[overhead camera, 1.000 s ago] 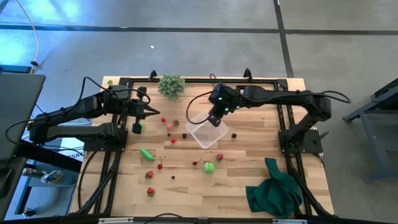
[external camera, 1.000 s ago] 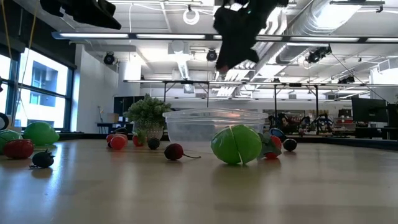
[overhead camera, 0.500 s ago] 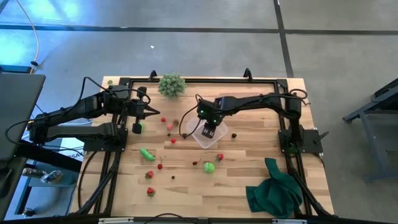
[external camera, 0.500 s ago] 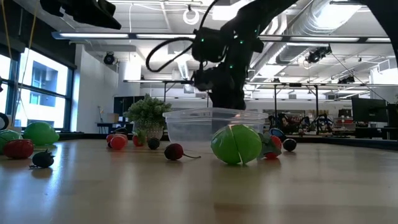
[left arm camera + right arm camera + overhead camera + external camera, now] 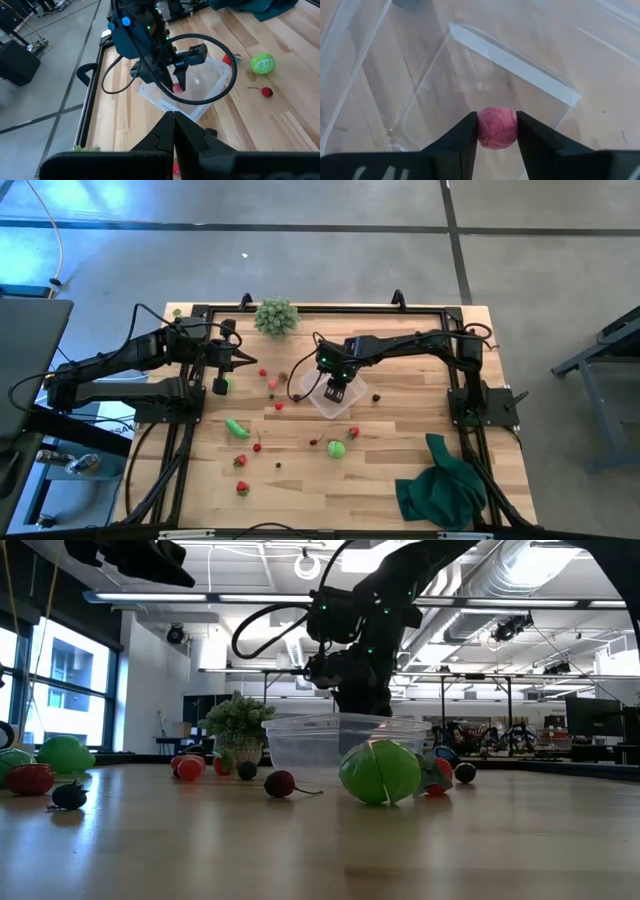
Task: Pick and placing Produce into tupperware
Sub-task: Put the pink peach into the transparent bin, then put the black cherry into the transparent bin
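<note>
Right wrist view: the right end effector (image 5: 497, 134) pinches a round, crinkled pink-red piece of produce (image 5: 497, 126) between its dark fingers, directly above the clear, rounded-corner plastic tupperware (image 5: 530, 75) on the wooden tabletop (image 5: 600, 45). The left end effector (image 5: 250, 360), fingers pressed together and empty, hangs well left of the tupperware.

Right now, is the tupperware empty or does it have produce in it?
Empty. The tupperware shows only bare floor in the right wrist view; the one pink-red berry is pinched in the right end effector above it.
</note>
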You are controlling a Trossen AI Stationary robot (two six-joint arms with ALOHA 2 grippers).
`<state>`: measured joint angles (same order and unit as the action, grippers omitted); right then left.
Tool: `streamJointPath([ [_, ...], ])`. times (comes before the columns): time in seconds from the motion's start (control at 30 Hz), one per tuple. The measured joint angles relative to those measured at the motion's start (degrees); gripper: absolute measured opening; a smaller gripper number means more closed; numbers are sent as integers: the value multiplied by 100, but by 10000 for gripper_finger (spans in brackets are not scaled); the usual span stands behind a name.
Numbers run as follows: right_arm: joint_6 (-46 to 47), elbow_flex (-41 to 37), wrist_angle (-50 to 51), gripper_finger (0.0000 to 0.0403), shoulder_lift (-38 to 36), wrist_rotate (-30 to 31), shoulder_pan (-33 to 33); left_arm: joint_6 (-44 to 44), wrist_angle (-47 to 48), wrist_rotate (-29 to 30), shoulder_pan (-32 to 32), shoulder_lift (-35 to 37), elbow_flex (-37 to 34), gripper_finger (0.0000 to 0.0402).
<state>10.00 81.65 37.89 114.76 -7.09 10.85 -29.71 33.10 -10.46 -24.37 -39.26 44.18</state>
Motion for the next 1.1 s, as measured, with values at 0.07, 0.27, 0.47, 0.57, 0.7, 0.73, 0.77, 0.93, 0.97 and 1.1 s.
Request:
streamJointPath([
  [0.07,0,0,-2,128,0,2,1,0,-1,0,0,0,0,1],
  [0.27,0,0,-4,145,0,28,2,-1,-2,0,1,-1,0,1],
  [0.47,-7,0,-15,158,0,38,4,-1,-2,0,-1,1,0,1],
  [0.57,-77,48,116,157,-65,-27,4,0,-2,0,1,0,0,1],
  [0.7,-223,355,557,154,-448,118,4,0,-1,0,0,-1,0,1],
  [0.73,-271,433,699,153,-590,227,4,-1,0,0,0,0,0,1],
  [0.77,-315,490,779,151,-738,385,2,0,0,0,1,-1,0,1],
  [0.93,-326,567,1104,146,-1787,1094,4,1,0,0,1,-1,0,1],
  [0.97,-266,568,1246,145,-2013,1263,4,-1,0,0,-1,-1,0,1],
  [1.1,334,568,2008,145,-2825,1846,4,-1,0,0,1,1,0,1],
])
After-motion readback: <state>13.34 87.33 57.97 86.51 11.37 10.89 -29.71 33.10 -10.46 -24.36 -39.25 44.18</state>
